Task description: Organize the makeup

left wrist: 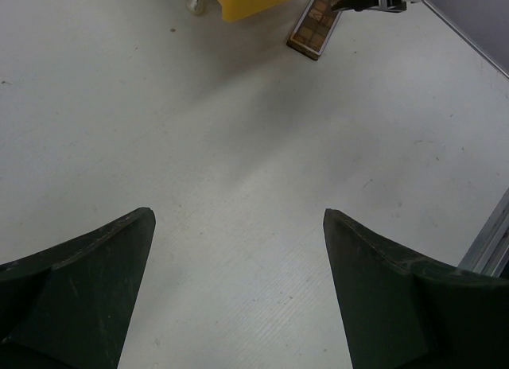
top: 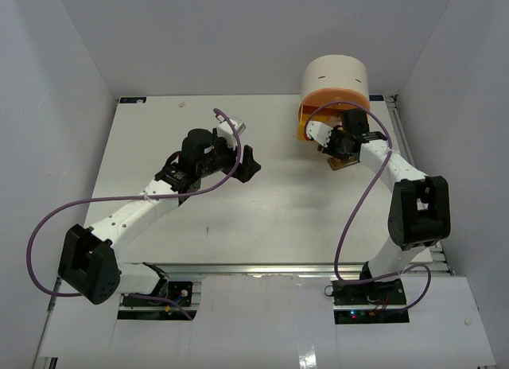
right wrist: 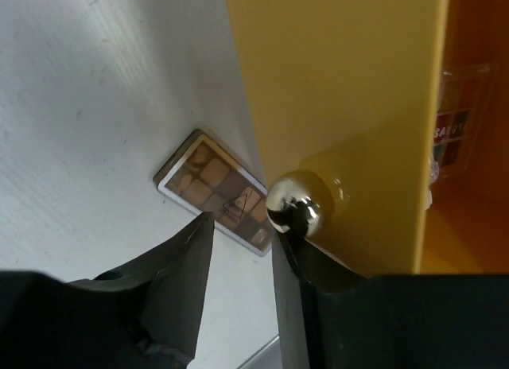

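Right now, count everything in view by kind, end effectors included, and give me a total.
End effectors: 2, left end effector and right end effector, both open
Round drawer unit: 1, its yellow drawer pulled out
Palettes: 2, brown palette on the table, multicoloured palette partly seen inside the drawer
Total: 5

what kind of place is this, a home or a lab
Probably a robotics lab test cell: a white table boxed in by white walls, a left arm and right arm bolted at its near edge, and props like a round drawer unit and brown palette.
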Tool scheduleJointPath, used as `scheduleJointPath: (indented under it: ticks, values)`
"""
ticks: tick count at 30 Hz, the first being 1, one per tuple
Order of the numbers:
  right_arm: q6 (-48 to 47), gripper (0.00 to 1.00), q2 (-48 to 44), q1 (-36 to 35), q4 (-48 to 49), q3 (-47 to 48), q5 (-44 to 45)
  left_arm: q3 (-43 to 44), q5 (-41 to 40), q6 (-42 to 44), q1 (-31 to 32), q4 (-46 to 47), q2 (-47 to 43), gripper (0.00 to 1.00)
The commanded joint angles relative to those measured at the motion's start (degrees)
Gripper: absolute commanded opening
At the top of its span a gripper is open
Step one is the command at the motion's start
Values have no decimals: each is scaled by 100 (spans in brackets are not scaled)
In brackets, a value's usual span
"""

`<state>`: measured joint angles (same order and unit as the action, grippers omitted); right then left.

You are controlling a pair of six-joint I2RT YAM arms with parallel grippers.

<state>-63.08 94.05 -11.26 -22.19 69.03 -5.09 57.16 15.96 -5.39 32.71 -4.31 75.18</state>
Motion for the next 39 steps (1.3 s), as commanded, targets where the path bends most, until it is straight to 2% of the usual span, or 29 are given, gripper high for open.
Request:
scheduleJointPath:
  ticks: [1,6,11,15,18,22,25,31,36,39]
  values:
    - [-54,55,286,21,814,407,663,-47,-41,50,-37,29,-294,98]
    - [-63,92,-34,19,1304,39,682,-38,-26,55,-37,27,-311,98]
    - [-51,91,-214,19,1238,-79,352,-41,9,47,-37,36,-307,98]
    - [34,93,-426,30,607,-34,-629,-47,-37,55,-37,27,-319,98]
    - [88,94,-586,45,-14,36,-996,-47,-47,62,-37,27,-326,98]
    - [-689,92,-792,117,-827,-175,-1311,-39,-19,55,-35,34,-328,98]
    - [-1629,90,-767,133,-1051,-486,-887,-38,27,44,-37,36,-346,98]
    - [-2478,90,-489,100,-912,-487,-181,-47,4,64,-37,36,-372,98]
    - [-2939,90,-55,-184,-271,-622,817,-38,26,66,-37,33,-348,98]
    - [-2930,90,376,-271,-215,-347,1144,-47,0,73,-37,27,-363,98]
